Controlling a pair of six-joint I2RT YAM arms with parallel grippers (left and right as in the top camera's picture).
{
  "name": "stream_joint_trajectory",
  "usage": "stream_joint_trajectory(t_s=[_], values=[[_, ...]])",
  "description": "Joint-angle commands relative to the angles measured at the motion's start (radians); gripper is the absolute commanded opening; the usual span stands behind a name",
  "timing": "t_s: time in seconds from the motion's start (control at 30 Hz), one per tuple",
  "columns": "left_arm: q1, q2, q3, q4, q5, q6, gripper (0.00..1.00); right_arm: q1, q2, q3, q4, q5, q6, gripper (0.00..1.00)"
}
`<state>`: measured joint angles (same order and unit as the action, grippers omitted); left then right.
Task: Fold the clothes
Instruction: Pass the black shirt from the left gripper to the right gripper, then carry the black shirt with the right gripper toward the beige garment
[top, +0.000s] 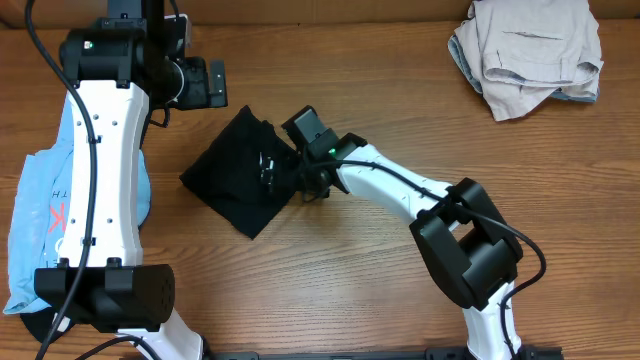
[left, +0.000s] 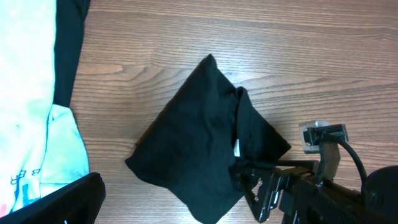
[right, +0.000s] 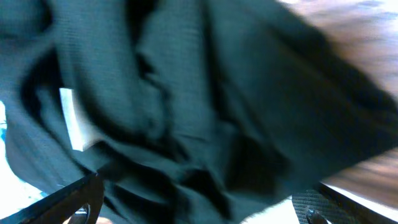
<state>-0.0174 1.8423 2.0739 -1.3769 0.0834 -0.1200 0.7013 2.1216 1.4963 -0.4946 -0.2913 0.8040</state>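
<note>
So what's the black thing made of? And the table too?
The black garment looks like soft, matte cloth: it creases and bunches, and it has a small white tag. The table looks like wood or wood-look laminate, and smooth: brown grain lines run across it. I cannot tell which.

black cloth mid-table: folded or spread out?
Folded. The black cloth lies as a compact diamond; the left wrist view shows one layer doubled over another, next to the right tool.

White arm links (top: 105, 170) join black joints (top: 470, 250), trailing black cables (top: 390, 170).
</note>
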Motion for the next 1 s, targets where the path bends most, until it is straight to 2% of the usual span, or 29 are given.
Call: stream_joint_trajectory(t_s=[0.0,0.07,0.2,0.33,0.57,0.77,0.97], values=[[0.008,-0.005,0.016,-0.006,-0.013,0.029,1.00,0.033,0.037,-0.003,0.042,-0.013,0.019,0.94],[0.008,-0.005,0.016,-0.006,-0.013,0.031,1.00,0.045,0.059,-0.003,0.057,-0.013,0.014,0.85],[0.008,-0.004,0.014,-0.009,-0.013,0.031,1.00,0.056,0.112,-0.003,0.074,-0.040,0.008,0.52],[0.008,-0.003,0.013,-0.014,-0.013,0.031,1.00,0.053,0.117,-0.003,0.106,-0.103,-0.023,0.06],[0.008,0.002,-0.012,-0.010,-0.019,0.045,1.00,0.005,0.061,0.034,0.099,-0.233,-0.123,0.04],[0.009,0.002,-0.049,0.001,-0.043,0.046,1.00,-0.096,-0.131,0.079,-0.032,-0.272,-0.230,0.04],[0.010,0.002,-0.051,0.027,-0.042,0.046,1.00,-0.249,-0.274,0.204,-0.171,-0.268,-0.320,0.04]])
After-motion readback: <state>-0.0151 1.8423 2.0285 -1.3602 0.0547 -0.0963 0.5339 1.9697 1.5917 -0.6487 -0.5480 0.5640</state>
